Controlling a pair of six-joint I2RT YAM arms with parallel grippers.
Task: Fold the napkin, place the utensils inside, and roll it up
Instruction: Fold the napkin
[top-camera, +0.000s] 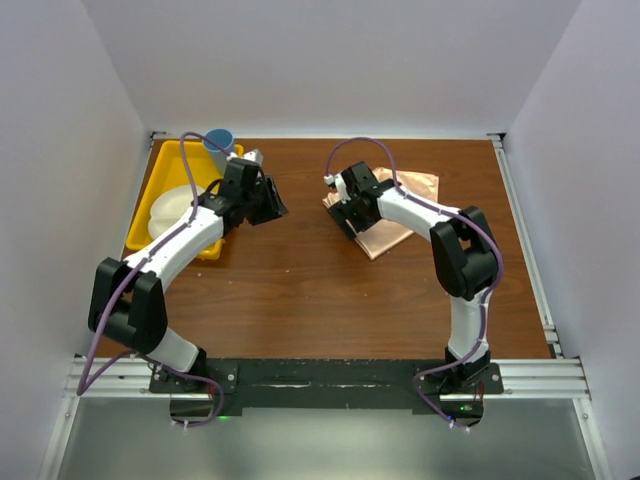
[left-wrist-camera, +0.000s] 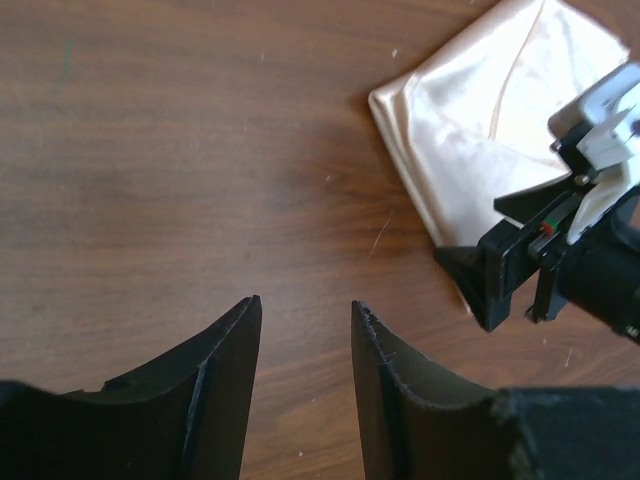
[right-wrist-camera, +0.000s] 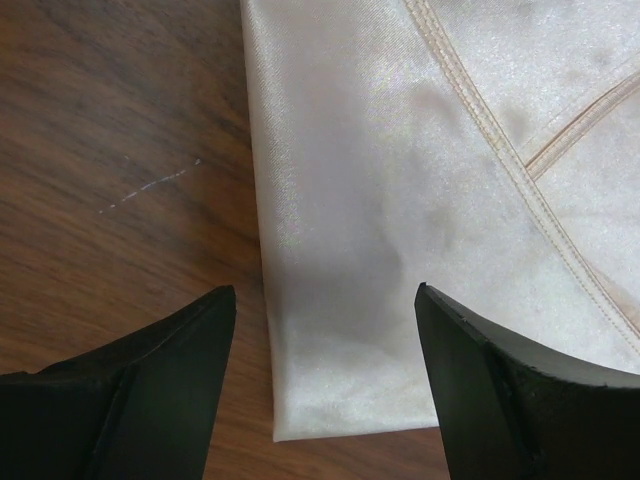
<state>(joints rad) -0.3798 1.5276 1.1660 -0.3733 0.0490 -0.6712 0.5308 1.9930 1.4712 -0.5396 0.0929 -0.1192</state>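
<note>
at the far left of the counter (top-camera: 300, 290) sits a yellow tray (top-camera: 143, 215) with a white plate (top-camera: 172, 208) in it, and a blue cup (top-camera: 219, 139) stands at the tray's far right corner. just beside the cup is a small silvery thing (top-camera: 254, 156), too small to tell what it is. the left arm reaches over the tray's right edge, and the left gripper (left-wrist-camera: 304, 303) hangs above bare brown wood, its two black fingers parted by a moderate gap with nothing between them. right of the middle lies the napkin (top-camera: 405, 215), a peach-orange cloth folded into a smaller, slanted shape, flat on the counter toward the far right side and well apart from the tray. in the right wrist view it looks pale and shiny, with a stitched hem crossing the top layer. the right arm bends back over the cloth, and the right gripper (right-wrist-camera: 320, 297) is above the napkin's left corner, opened wide. one finger is over the wood just beside the folded edge and the other over the cloth. it has hold of nothing, and whether the fingertips touch the cloth cannot be told.
</note>
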